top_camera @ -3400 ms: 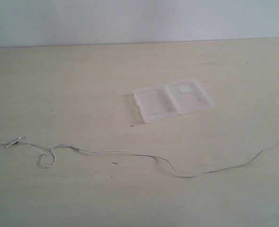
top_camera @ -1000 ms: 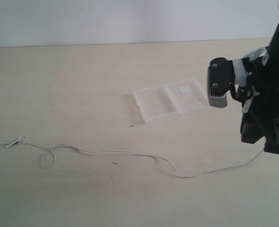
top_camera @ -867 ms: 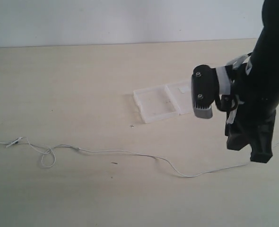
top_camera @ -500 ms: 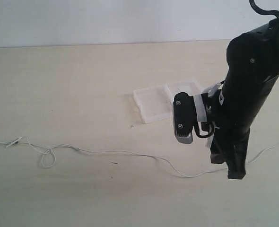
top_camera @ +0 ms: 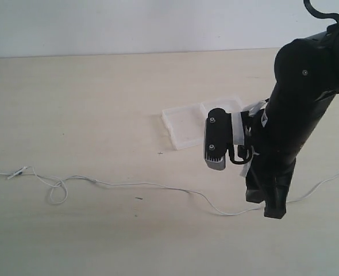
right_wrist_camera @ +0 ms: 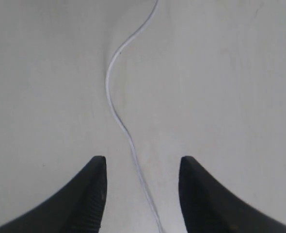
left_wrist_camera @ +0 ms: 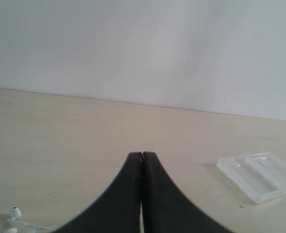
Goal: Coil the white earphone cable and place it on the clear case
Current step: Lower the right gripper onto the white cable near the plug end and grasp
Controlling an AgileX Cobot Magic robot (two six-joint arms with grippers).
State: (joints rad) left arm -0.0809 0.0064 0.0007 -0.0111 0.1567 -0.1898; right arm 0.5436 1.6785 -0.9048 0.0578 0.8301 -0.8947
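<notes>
We are seeing the worktop [top_camera: 89, 103] lying bare left of the clear case [top_camera: 187, 126], giving free passage. The right arm [top_camera: 301, 92] is standing over the clear case's right half, blocking that side, while the white earphone cable [top_camera: 146, 185] is trailing across in front of it.

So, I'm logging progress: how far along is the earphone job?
Nothing looks done: the white earphone cable lies stretched out on the table, apart from the clear case. In hand: the open right gripper straddles the cable, not yet gripping. Remaining: grasp, coil, place on the case.
</notes>
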